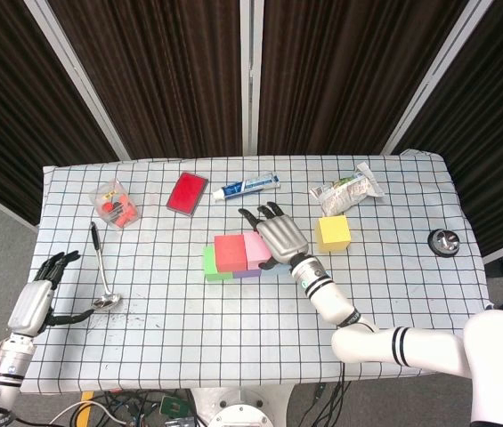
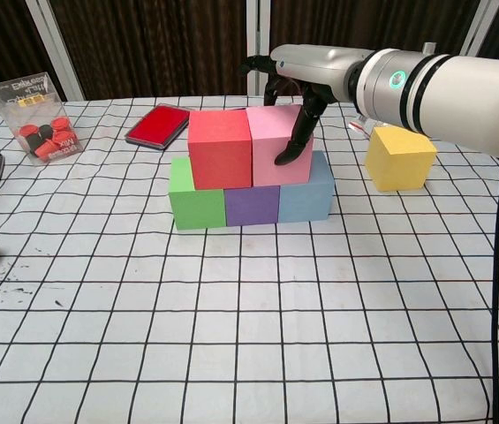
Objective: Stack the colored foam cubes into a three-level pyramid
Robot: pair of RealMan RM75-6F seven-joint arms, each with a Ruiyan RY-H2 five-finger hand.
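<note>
Cubes stacked two levels high near the middle of the desk, right robot hand on the pink one.

Green cube point(image 2: 195, 198), purple cube point(image 2: 253, 204) and blue cube point(image 2: 307, 193) form the base; red cube point(image 2: 219, 148) and pink cube point(image 2: 275, 144) sit on top. The right robot hand point(image 2: 291, 99) grips the pink cube from the right. Toward the right edge stands the yellow cube point(image 2: 398, 157). The left robot hand point(image 1: 39, 297) lies open-fingered at the left edge beside a ladle point(image 1: 102, 271).

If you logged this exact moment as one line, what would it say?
stage: second level | right hand: holds pink foam cube beside red foam cube | left hand: idle | yellow foam cube: unplaced
</note>
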